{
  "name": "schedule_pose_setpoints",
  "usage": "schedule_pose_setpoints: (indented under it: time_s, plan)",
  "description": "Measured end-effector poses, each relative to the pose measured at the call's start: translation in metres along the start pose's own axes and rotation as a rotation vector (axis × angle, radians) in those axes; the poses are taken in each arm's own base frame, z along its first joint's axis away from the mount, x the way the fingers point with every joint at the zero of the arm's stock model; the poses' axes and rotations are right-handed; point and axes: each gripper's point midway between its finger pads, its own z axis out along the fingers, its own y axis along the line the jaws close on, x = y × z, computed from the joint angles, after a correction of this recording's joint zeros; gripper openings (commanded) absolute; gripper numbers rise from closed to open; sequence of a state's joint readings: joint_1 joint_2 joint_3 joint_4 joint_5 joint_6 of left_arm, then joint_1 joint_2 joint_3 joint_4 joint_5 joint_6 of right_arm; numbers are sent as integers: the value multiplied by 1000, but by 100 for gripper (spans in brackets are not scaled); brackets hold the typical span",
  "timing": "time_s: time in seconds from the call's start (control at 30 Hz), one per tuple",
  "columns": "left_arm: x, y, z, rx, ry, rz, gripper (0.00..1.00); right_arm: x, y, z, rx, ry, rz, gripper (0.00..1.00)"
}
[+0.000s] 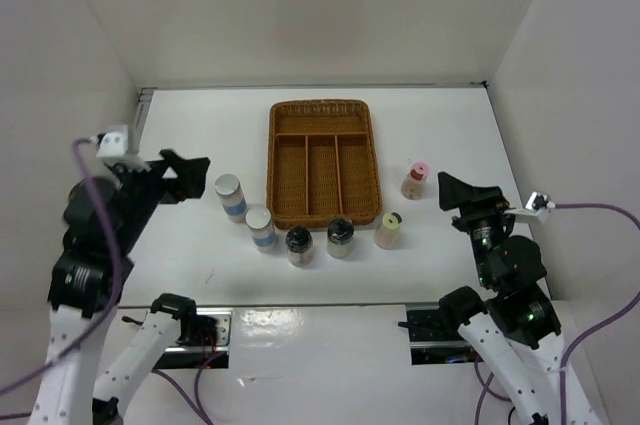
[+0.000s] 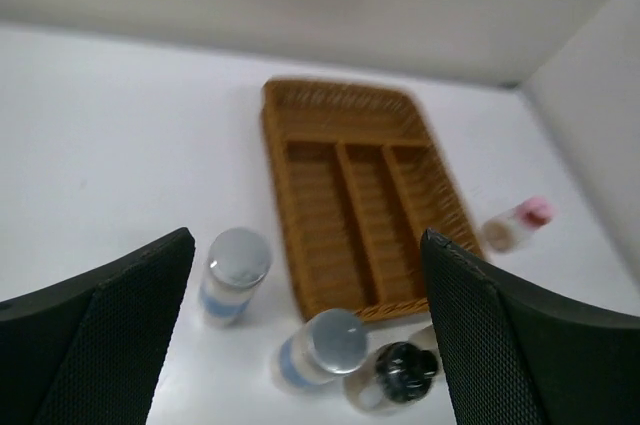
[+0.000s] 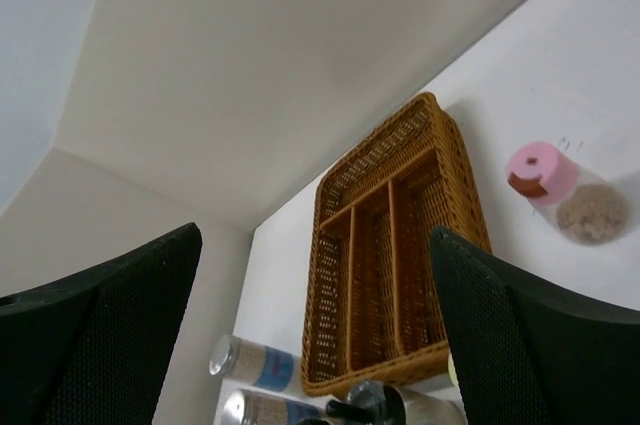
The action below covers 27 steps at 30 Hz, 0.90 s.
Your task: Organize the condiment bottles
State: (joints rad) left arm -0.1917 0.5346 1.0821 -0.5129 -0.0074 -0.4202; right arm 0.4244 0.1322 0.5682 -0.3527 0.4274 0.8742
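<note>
**Ana:** How far along is the sorting?

**Ben:** As I read it, it has not begun. The tray (image 1: 320,105) sits mid-table with all four compartments bare: one wide slot at the far end and three long ones. All six bottles stand outside it on the table (image 1: 200,125).

**Ana:** Where exactly?

**Ben:** The first white bottle (image 1: 231,195) stands just left of the tray's near left corner. The second white bottle (image 1: 261,228) is beside it, a little closer to the arms. A row follows the tray's near edge: the left black-capped bottle (image 1: 299,245), the right black-capped bottle (image 1: 340,237), then the yellow-capped bottle (image 1: 389,230) off the near right corner. The pink-capped bottle (image 1: 415,180) is alone to the right of the tray, near its wall but not touching.

**Ana:** And the arms?

**Ben:** The left gripper (image 1: 198,178) hovers just left of the first white bottle with its jaws spread wide, holding nothing. The right gripper (image 1: 447,195) sits just right of the pink-capped bottle, also spread wide and empty.

**Ana:** So what remains?

**Ben:** Everything, I'd say. Each bottle has yet to be picked up and set down in order, probably in the tray with like beside like. The white one and the pink one look like the natural first picks.
</note>
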Motion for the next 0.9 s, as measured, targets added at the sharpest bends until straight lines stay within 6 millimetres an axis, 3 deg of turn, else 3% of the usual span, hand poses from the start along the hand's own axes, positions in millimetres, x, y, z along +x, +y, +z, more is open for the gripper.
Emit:
schedule_pose_setpoints:
  time_s: [0.1,0.2,0.33,0.47,0.57,0.73,0.9]
  plan:
    - [33,25,38,-135,205,32,99,-11,29,17,14,33,-74,98]
    - [69,44,57,-213,389,60,99,-8,49,42,39,94,-168,98]
    - [108,61,69,-274,562,81,99,14,50,75,98,199,-317,98]
    - [140,79,81,-339,694,108,99,43,30,90,148,309,-419,98]
    - [157,88,89,-366,761,133,99,54,25,98,166,362,-458,98]
    - [177,94,98,-388,833,164,99,66,37,125,164,420,-495,98]
    - [182,87,102,-369,837,187,99,74,35,126,158,456,-506,98]
